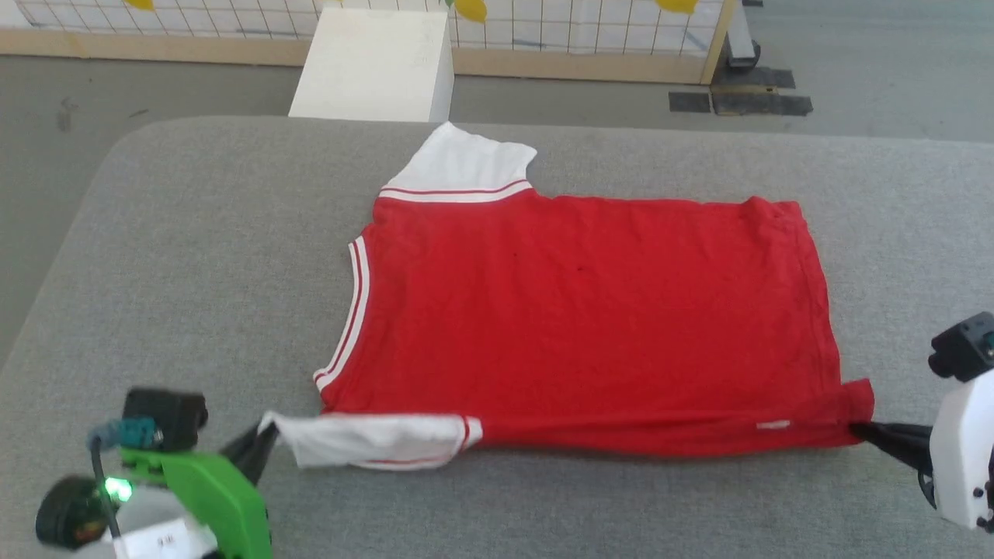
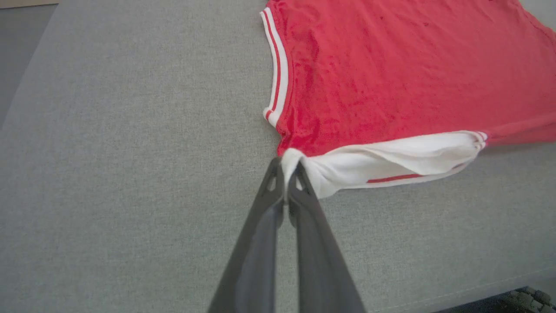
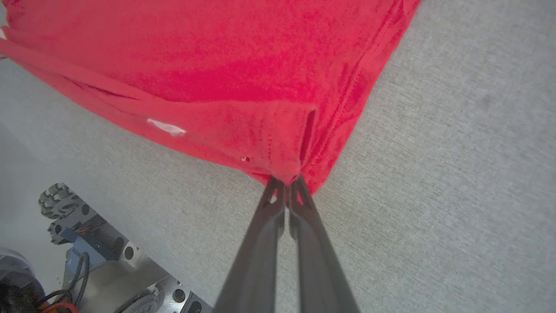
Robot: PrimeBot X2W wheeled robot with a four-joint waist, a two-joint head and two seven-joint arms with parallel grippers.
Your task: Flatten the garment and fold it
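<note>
Garment (image 1: 590, 310) near edge pinched taut, left gripper (image 2: 286, 167), right gripper (image 3: 287, 181)

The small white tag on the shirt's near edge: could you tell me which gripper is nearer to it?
Right. The right gripper pinches the hem corner just beside the tag; the left gripper pinches the white sleeve at the shirt's opposite end.
</note>
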